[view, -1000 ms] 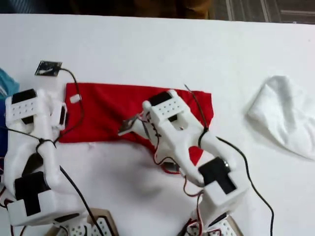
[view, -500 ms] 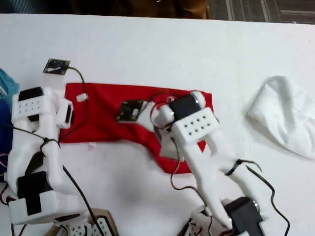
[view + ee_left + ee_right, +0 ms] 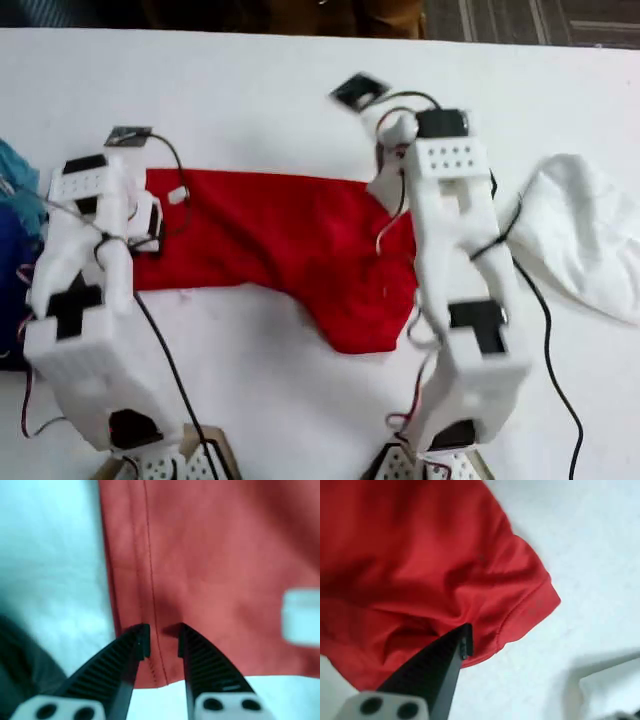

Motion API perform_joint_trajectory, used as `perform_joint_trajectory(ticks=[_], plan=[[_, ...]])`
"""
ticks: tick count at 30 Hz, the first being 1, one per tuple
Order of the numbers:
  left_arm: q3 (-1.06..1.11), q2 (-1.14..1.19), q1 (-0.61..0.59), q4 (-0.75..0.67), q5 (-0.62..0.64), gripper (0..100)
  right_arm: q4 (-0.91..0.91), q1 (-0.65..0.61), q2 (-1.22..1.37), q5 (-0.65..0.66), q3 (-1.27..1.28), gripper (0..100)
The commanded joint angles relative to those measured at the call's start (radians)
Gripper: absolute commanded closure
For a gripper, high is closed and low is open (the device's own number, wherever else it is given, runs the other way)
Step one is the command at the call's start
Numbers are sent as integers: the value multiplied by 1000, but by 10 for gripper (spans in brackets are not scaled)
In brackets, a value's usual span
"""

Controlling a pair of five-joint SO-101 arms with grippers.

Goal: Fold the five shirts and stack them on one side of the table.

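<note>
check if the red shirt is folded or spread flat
Partly folded: the red shirt lies as a long band across the table, one flap sticking out.

Expect a plain red shirt (image 3: 290,240) with matching red hem stitching, a plain white shirt (image 3: 580,235), and a blue-and-teal cloth (image 3: 12,200), all against an unpatterned white table (image 3: 250,90). The arms (image 3: 85,330) are white with black motor blocks (cabling is mostly black, with some red and white strands). The left gripper (image 3: 161,640) and right gripper (image 3: 462,640) are black, with ribbed faces on the left one.
</note>
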Motion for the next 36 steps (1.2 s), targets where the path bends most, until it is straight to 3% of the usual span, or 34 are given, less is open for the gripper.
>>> perform_joint_trajectory(ticks=[1, 6, 12, 14, 26, 31, 36], plan=[[-165, 91, 6, 106, 6, 876, 114, 1, 128, -55, -219, 565], [-291, 180, 6, 190, 6, 876, 166, 35, 194, -32, -463, 690], [-328, 201, 14, 204, 6, 876, 168, 42, 225, -29, -543, 991], [-328, 203, 21, 203, 6, 876, 166, 28, 260, -17, -531, 955], [-326, 206, 75, 201, 9, 876, -58, 71, 628, 31, -537, 981], [-328, 206, 48, 127, 14, 876, -148, 76, 708, 31, -687, 981], [-329, 206, 26, 92, 101, 876, -183, 67, 806, 32, -870, 981]])
